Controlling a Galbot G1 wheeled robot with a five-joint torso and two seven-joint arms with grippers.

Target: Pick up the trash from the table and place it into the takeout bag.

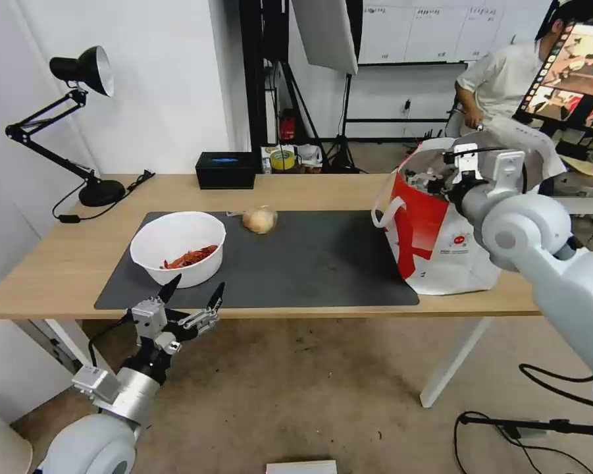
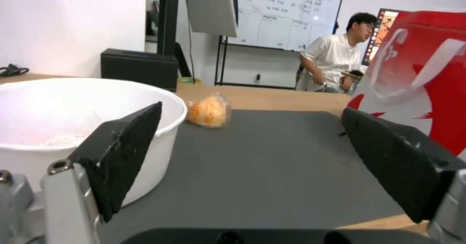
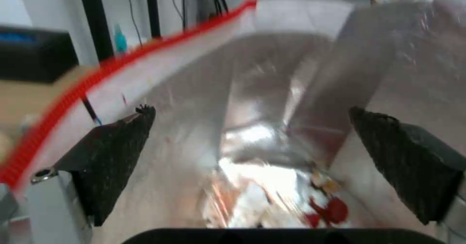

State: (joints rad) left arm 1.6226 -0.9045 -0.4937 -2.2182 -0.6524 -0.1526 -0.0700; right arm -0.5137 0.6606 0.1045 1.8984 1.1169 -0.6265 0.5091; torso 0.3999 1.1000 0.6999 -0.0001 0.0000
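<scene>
White plastic bowl (image 1: 178, 247) with red scraps stood on the dark mat at the near left of the counter (image 1: 59, 263), just beyond the left pincer (image 1: 192, 296), which hung open and empty off the near edge. That arm was clearly the nearer one. The tan wrapped lump (image 1: 260, 219) lay farther back, right of the bowl. The right pincer (image 3: 252, 164) was spread open and empty inside the mouth of the takeout bag (image 1: 434, 243), at the counter's right end.

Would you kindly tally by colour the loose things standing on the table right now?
Black: 2, the desk lamp and the box.
White: 1, the bowl.
Tan: 1, the wrapped lump.
Red-and-white: 1, the takeout bag.
Total: 5.
</scene>
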